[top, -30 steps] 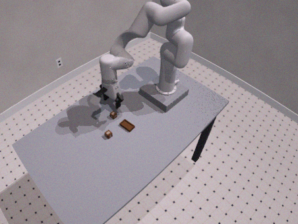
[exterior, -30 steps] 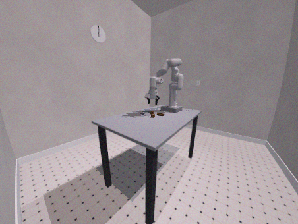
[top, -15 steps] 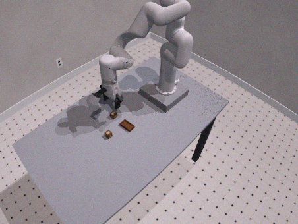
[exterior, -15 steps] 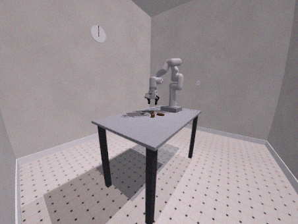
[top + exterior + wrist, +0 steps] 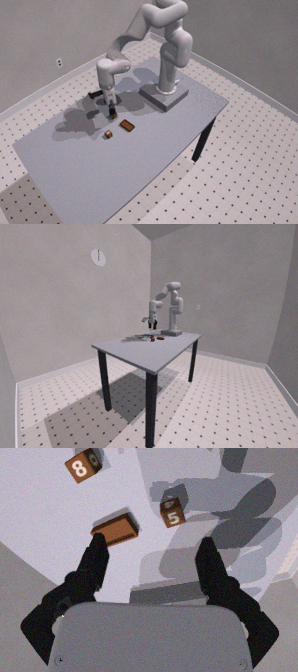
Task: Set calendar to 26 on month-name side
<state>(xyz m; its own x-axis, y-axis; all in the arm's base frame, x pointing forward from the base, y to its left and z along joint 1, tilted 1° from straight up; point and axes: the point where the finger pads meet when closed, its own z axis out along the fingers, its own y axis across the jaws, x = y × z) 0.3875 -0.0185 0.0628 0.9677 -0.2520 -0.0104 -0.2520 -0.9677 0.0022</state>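
Tool (image 5: 112, 107) (image 5: 152, 326) (image 5: 153, 545): released, poised above the counter (image 5: 132, 158) (image 5: 145, 350) (image 5: 45, 508), its fingers wide apart.
Tray (image 5: 132, 128) (image 5: 160, 338) (image 5: 123, 540): flat on the counter, holding neither cube.
"8" cube (image 5: 108, 134) (image 5: 152, 340) (image 5: 80, 468): on the counter, apart from the tray.
"5" cube (image 5: 113, 116) (image 5: 172, 515): on the counter, near the tray, partly hidden by the tool from the top.

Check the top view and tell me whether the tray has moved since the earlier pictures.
No. The tray shows no visible shift: in the top view it lies at the same place and angle relative to the gray base block.
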